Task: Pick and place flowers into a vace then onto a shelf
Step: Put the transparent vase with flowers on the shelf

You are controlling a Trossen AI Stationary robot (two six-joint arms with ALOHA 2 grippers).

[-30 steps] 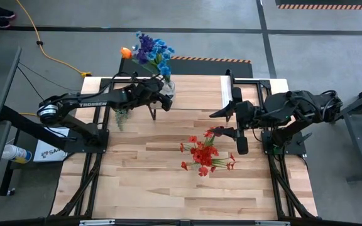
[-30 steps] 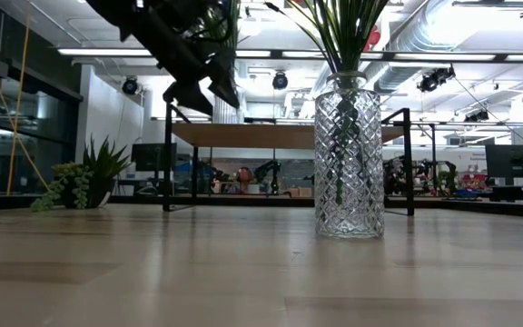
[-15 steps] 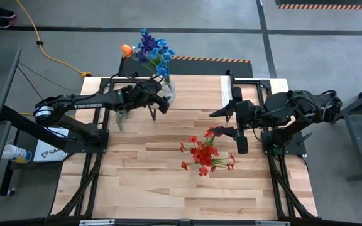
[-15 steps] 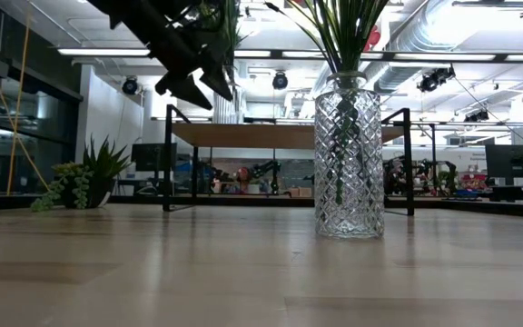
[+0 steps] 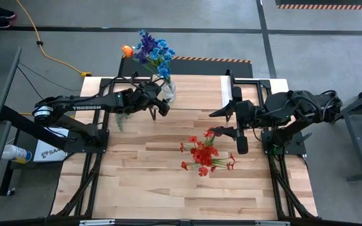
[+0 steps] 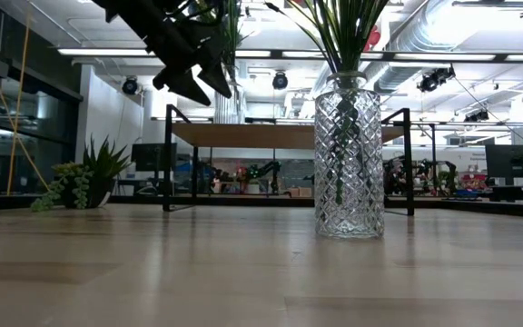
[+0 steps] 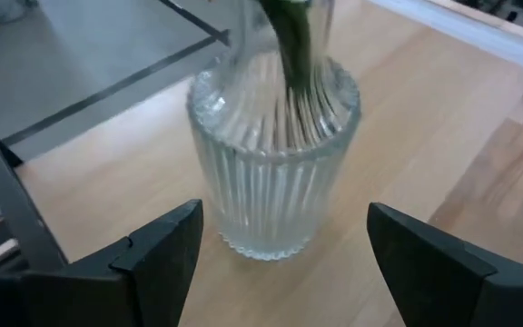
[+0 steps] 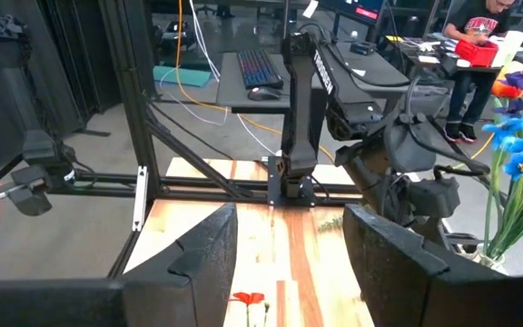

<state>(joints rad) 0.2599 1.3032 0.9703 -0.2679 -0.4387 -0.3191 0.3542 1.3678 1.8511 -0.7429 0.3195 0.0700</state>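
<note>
left gripper [image 5: 160, 104] wide open, nothing held, just in front of ribbed glass vase [image 7: 273, 163] | blue/purple/orange flowers [image 5: 151, 51] standing in that vase at table [image 5: 137, 182] back edge | right gripper [image 5: 219, 122] fingers spread, nothing held, near right edge | red flowers [image 5: 203, 154] in cut-glass vase [image 6: 349, 156] mid-table | shelf [image 6: 280, 135] near back edge

Ribbed clear glass vase [image 7: 275, 163] (glossy); matt wood table [image 5: 168, 169].

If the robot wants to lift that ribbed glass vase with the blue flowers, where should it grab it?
Probably around the ribbed vase at mid-body, coming in level: the upright stems block any approach from above. The open left gripper already faces it with room to spare.
</note>
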